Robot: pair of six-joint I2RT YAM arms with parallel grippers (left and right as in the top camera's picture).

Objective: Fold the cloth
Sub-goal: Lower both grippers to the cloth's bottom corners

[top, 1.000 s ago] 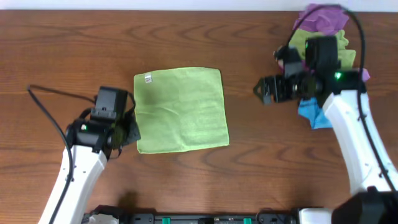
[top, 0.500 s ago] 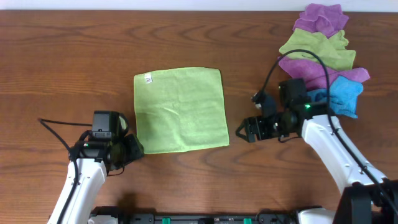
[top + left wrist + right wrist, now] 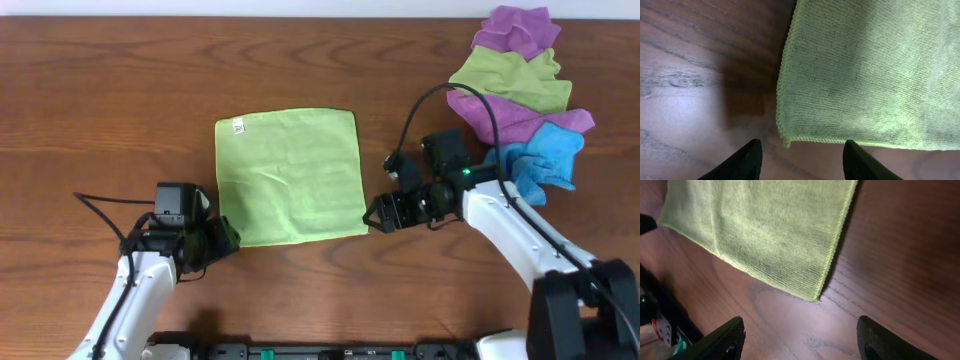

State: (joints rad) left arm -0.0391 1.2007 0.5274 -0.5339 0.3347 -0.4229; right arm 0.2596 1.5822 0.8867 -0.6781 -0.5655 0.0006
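The green cloth [image 3: 290, 177] lies flat and fully spread at the centre of the worktop [image 3: 120, 90]. It is close to square, so it has no marked long axis, and its edges run roughly parallel to the worktop edges.

- **Left end effector** [image 3: 222, 238]: fingers parted and empty. The near-left corner [image 3: 786, 142] lies just ahead of the gap and is not touched.
- **Right end effector** [image 3: 378, 214]: fingers spread wide and empty. The near-right corner [image 3: 816, 299] lies just ahead of it, also apart.

Each arm is nearest its own corner, and the near edge spans the space between them.

The cloth surface is a fine-ribbed microfibre with a stitched hem and faint creases. A white label [image 3: 239, 126] sits at the far-left corner. A pile of cloths [image 3: 520, 80] rests at the far right, well apart.
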